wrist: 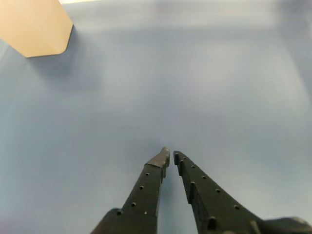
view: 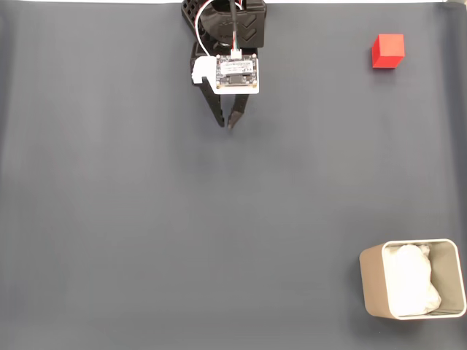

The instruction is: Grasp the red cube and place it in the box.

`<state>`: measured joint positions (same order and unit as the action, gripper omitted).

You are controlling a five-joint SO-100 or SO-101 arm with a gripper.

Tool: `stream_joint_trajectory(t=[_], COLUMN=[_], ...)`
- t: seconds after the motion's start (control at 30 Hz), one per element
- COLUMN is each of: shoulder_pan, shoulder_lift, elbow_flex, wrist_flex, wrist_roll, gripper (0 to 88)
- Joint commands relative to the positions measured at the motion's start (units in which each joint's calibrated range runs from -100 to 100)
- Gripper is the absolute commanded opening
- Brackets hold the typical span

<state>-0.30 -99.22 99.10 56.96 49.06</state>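
Fixed view, arm (view: pixel 232 22): coming in from the 12 o'clock edge of the frame, black, with a white board and wires on its wrist, reaching toward 6 o'clock.
Fixed view, gripper (view: pixel 226 124): hanging over the dark grey mat (view: pixel 146 219) at about 12 o'clock of the frame's middle, its 2 black fingers meeting at the tips, with nothing between them.
Fixed view, cube (view: pixel 387 51): sitting on the mat at about 2 o'clock of the frame, well apart from the gripper, off at the gripper's 2 o'clock side; nothing is touching it.
Fixed view, box (view: pixel 372 284): standing at about 5 o'clock of the frame, near the corner, well apart from both cube and gripper; beige wall and white rim are showing, with white wadding (view: pixel 412 281) lying inside.
Fixed view, cube to box: the box is lying at roughly 6 o'clock of the cube, with bare mat between them.
Wrist view, gripper (wrist: pixel 170 155): rising from the 6 o'clock edge, the 2 dotted black fingers (wrist: pixel 146 190) are converging so that only a very narrow slit is showing at the tips; the jaws are holding nothing.
Wrist view, mat (wrist: pixel 195 87): looking blue-grey and blurred beneath the tips.
Wrist view, box (wrist: pixel 34 24): a beige corner is showing at about 10 o'clock, well apart from the fingertips.
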Motion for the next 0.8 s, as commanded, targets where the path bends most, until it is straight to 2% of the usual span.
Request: stream_joint_trajectory(t=[0.0, 0.5, 0.77], shoulder_pan=[0.3, -0.2, -0.41], shoulder_lift=[1.12, 12.48, 20.97], elbow_flex=[0.08, -12.6, -22.64], wrist_flex=[-4.34, -14.42, -16.39], wrist_roll=[0.15, -0.93, -1.37], gripper=[0.0, 0.0, 0.0])
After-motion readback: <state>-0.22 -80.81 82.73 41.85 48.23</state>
